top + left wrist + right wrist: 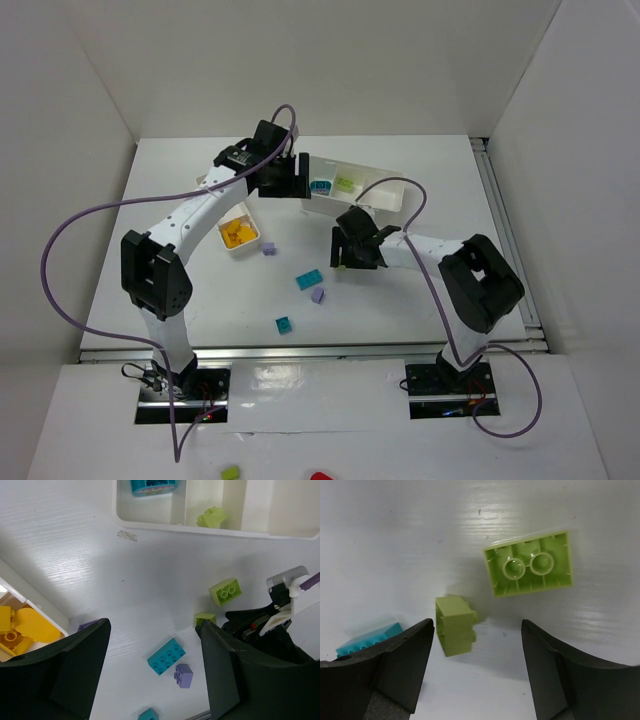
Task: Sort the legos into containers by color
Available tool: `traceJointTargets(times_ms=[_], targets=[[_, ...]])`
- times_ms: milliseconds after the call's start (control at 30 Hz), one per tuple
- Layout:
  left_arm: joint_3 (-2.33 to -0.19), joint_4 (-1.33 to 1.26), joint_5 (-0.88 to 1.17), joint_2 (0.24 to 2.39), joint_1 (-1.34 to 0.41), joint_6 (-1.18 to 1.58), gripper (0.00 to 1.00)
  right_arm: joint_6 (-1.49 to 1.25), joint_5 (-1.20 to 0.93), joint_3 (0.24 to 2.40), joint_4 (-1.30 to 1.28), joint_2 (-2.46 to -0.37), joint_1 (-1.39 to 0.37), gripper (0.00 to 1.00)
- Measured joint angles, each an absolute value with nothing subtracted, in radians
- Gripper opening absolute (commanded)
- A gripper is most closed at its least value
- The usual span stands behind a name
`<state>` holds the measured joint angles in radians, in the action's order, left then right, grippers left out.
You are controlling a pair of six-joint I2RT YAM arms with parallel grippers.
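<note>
The left gripper (279, 178) hangs over the far middle of the white table (430, 300), its black fingers (75, 675) spread wide with nothing between them. The bare tabletop and a teal-blue rectangular plastic brick (166, 656) show below the gap.

The right gripper (476, 630) is low over the table centre, jaws apart and grasping nothing. A small lime-green plastic brick (455, 625) lies tipped on its side on the table between the fingers, close to the left one; I cannot tell whether it touches that finger. Just beyond it lies a larger lime-green plastic brick (530, 564), upside down with its hollow underside up.

The wider white plastic tray (382, 196) sits at the far centre-right. It holds a teal-blue piece (321, 186) in one compartment and a lime-green brick (211, 517) in the next. The narrow white plastic tray (257, 232) lies to its left, partly under the left arm, holding orange bricks (236, 233).

Only the top view shows the whole spread: a lavender brick (269, 250) beside the narrow tray, then another lavender brick (318, 296) and a second teal-blue brick (285, 324) nearer the arm bases. The two loose lime-green bricks are partly hidden there by the right gripper. The left wrist view shows both of them beside that gripper, and the right wrist view alone shows the larger one's underside clearly.
</note>
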<state>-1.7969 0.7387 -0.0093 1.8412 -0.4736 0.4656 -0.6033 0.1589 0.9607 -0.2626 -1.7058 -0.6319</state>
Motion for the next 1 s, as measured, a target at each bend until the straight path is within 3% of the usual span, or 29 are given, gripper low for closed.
traceJointTargets(times_ms=[167, 267, 300, 400, 433, 733, 1000], targets=[[-1.792, 0.737, -0.009, 1.841, -0.474, 0.466, 0.82, -0.601, 0.138, 0.965, -0.256, -1.709, -0.635, 0.76], [-1.783, 0.735, -0.010, 1.841, -0.474, 0.466, 0.82, -0.586, 0.129, 0.991, -0.255, -1.731, -0.636, 0.64], [-1.779, 0.734, -0.010, 1.841, -0.474, 0.465, 0.82, -0.583, 0.126, 1.002, -0.253, -1.740, -0.636, 0.56], [-1.776, 0.734, -0.010, 1.841, -0.474, 0.466, 0.82, -0.565, 0.120, 1.015, -0.249, -1.751, -0.640, 0.15], [-1.774, 0.733, -0.011, 1.841, -0.474, 0.466, 0.82, -0.568, 0.118, 1.017, -0.249, -1.751, -0.642, 0.08], [-1.735, 0.736, -0.032, 1.824, -0.474, 0.467, 0.83, -0.549, 0.128, 1.127, -0.344, -1.687, -0.641, 0.08], [-1.481, 0.729, -0.038, 1.650, -0.474, 0.499, 0.88, -0.452, 0.144, 1.436, -0.368, -1.716, -0.523, 0.09]])
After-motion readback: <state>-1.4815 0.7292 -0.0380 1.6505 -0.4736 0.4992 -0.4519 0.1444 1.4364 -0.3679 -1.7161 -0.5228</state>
